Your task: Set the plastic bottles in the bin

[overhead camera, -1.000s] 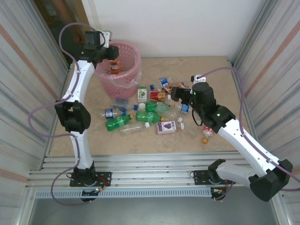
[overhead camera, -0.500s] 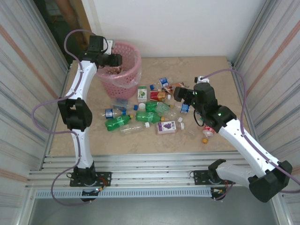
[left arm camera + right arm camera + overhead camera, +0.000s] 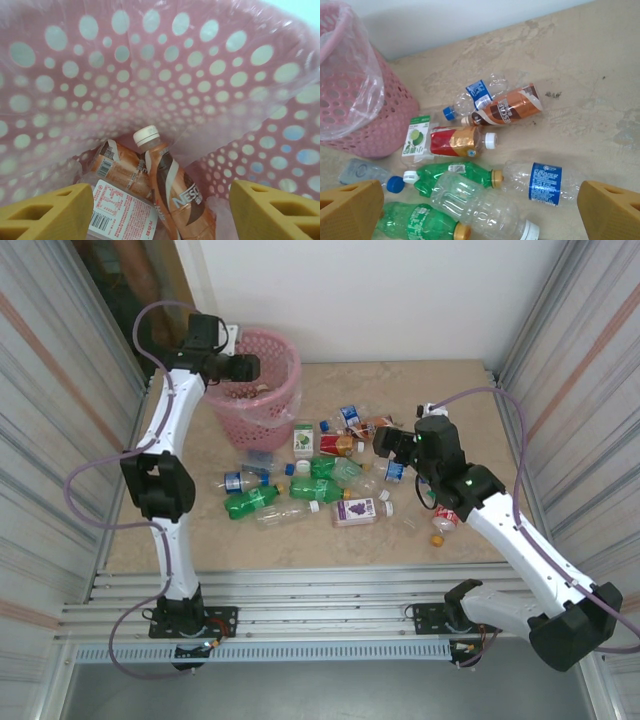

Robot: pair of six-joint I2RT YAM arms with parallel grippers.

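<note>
my left gripper (image 3: 162,200) gapes empty in the bin (image 3: 200,75); right gripper (image 3: 481,195) — wide, empty — over a clear bottle (image 3: 475,206): likely light, slick; i'd pinch mid-body.

Bin (image 3: 375,132) is looking like moulded pink plastic, semi-matt, w/ thin glossy film liner (image 3: 350,90) crinkling inside. Clear bottles (image 3: 480,205) are catching light – thin shiny plastic, creased; green one (image 3: 455,175) same. Brown bottle (image 3: 172,187) in the bin is wearing a slick printed sleeve. Table (image 3: 580,75) is showing matt, mottled, stone-like. Side walls (image 3: 40,390) are reading as pleated fabric curtains, dull sheen. Yellow fingers (image 3: 45,212): matt plastic.
</note>
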